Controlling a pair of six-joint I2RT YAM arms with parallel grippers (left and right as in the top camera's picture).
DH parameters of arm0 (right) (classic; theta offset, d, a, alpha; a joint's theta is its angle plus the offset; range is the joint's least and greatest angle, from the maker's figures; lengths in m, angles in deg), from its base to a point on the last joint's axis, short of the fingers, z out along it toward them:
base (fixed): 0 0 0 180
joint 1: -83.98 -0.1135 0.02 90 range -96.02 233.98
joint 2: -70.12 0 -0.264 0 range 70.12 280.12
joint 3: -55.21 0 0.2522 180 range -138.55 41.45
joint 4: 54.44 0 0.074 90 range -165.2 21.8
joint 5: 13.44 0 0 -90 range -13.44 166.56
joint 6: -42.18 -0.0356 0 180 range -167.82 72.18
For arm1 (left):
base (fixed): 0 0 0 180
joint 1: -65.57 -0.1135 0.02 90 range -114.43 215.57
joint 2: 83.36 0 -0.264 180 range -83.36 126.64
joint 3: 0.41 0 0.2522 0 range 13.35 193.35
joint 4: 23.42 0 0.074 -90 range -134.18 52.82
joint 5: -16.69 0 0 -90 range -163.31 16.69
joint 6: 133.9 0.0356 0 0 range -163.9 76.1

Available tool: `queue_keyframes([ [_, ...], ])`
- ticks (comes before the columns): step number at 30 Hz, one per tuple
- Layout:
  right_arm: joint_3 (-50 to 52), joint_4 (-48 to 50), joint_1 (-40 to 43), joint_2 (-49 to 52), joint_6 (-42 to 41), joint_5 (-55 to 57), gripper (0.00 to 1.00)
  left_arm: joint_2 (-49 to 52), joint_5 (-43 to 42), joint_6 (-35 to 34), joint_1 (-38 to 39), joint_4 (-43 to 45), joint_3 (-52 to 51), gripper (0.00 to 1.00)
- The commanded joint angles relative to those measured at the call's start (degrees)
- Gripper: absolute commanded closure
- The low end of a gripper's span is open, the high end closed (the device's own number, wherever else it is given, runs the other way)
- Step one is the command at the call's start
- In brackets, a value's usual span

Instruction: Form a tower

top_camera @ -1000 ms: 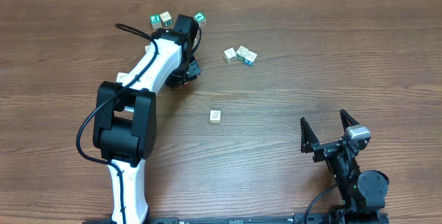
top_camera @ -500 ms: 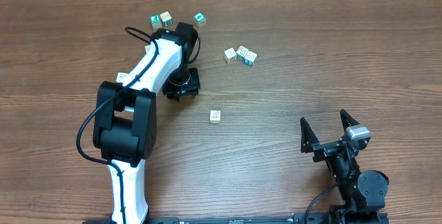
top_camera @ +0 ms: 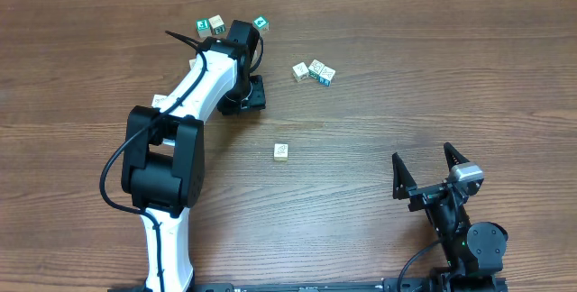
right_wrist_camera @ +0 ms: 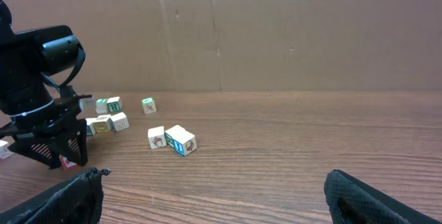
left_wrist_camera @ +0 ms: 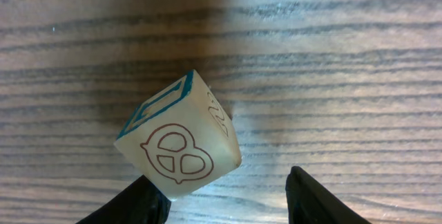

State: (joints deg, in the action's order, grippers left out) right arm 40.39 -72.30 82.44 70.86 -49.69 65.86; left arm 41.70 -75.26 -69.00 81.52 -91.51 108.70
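Reaching across the far left of the table [top_camera: 406,58], the left gripper [left_wrist_camera: 224,193] stands partly open, a tilted cube [left_wrist_camera: 181,137] leaning on one finger [left_wrist_camera: 138,207]. Near right, the right gripper [top_camera: 422,155] gapes wide; no tower can be made out.

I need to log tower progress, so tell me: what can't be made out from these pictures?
Overhead: the left gripper covers whatever cube sits beneath it.
Left wrist: the tilted cube hides its own underside, so what it rests on is unclear; the bottom edge cuts off both fingers.
Right wrist: the far cubes are too small to read their prints.
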Motion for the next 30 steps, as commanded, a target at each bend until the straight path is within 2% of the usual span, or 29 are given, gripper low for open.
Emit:
queue_keyframes([
  [1,0.6,0.2,0.0,-0.5,0.2,0.1,0.00,0.9,0.3,-0.9,-0.7,0.7,-0.3,0.50],
  [11,0.6,0.2,0.0,-0.5,0.2,0.1,0.00,0.9,7.7,-6.0,-0.7,2.0,-0.3,0.46],
  [17,0.6,0.2,0.0,-0.5,0.2,0.1,0.00,0.9,7.9,-9.9,-0.7,4.2,-0.3,0.57],
  [24,0.6,0.2,0.0,-0.5,0.2,0.1,0.00,0.9,8.1,-10.0,-0.7,4.3,-0.3,0.67],
  [28,0.6,0.2,0.0,-0.5,0.2,0.1,0.00,0.9,8.1,-9.6,-0.7,4.0,-0.3,0.80],
  [30,0.6,0.2,0.0,-0.5,0.2,0.1,0.00,0.9,8.1,-9.1,-0.7,4.1,-0.3,0.83],
])
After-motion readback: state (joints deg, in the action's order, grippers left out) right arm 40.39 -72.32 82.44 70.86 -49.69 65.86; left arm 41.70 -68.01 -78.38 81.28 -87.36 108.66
